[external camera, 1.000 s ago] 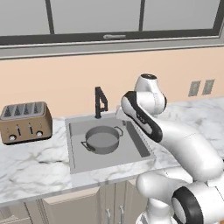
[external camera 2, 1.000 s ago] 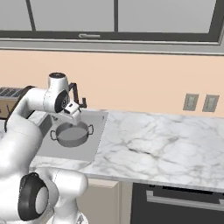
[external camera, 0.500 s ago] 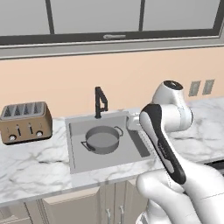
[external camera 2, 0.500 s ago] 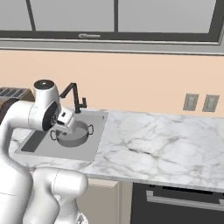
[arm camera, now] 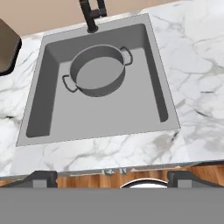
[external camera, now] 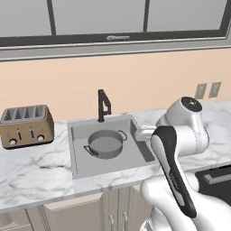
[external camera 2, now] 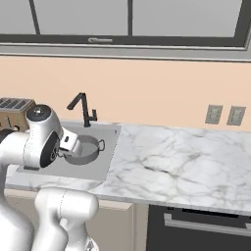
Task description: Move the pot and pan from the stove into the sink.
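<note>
The pot [arm camera: 97, 75], round grey metal with two small loop handles, stands upright in the back half of the sink [arm camera: 109, 113]. It also shows in the basin from the left base view as the pot [external camera: 105, 144] and from the right as the pot [external camera 2: 84, 150]. My gripper [arm camera: 112, 177] hangs high above the sink's front edge, looking down into it. Its fingertips [arm camera: 41, 177] stand wide apart with nothing between them, so it is open. The pan and the stove are out of view.
A black faucet [external camera: 103, 104] rises at the sink's back edge. A brown toaster [external camera: 26, 125] sits on the marble counter to the left. Marble counter [external camera 2: 186, 162] stretches right of the sink, with wall outlets [external camera 2: 225, 115] above and a dark appliance front [external camera 2: 196, 225] below.
The arm has drawn up and back to the right, away from over the basin. The pot stays put in the sink. The gripper remains open.
</note>
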{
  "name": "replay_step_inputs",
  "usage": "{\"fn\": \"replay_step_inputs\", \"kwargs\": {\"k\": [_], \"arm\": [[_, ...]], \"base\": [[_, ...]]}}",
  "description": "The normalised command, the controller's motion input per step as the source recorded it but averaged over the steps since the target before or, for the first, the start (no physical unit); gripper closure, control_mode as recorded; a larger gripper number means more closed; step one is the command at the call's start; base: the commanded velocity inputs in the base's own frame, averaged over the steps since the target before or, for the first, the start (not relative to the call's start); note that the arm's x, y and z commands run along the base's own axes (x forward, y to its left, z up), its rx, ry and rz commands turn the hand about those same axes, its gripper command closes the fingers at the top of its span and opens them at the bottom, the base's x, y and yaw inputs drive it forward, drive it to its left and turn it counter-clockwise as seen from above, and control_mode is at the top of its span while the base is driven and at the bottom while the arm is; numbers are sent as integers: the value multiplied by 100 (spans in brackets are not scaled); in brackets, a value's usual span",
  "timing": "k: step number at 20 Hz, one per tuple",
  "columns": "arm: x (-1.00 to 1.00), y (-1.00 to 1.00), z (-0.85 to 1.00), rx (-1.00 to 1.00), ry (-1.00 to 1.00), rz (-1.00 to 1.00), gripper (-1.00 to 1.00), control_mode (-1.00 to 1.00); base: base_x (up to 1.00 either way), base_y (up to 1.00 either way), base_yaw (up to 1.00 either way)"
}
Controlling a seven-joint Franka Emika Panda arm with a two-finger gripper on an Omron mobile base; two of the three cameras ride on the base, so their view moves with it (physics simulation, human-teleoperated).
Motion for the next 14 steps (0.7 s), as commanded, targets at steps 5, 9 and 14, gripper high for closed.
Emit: {"fn": "replay_step_inputs", "kwargs": {"k": [5,9,14], "arm": [[-9,0,0,0,0,0,-100,100],[0,0,0,0,0,0,-100,100],[0,0,0,0,0,0,-100,100]], "base": [[-38,0,0],[-70,0,4],[-62,2,14]]}}
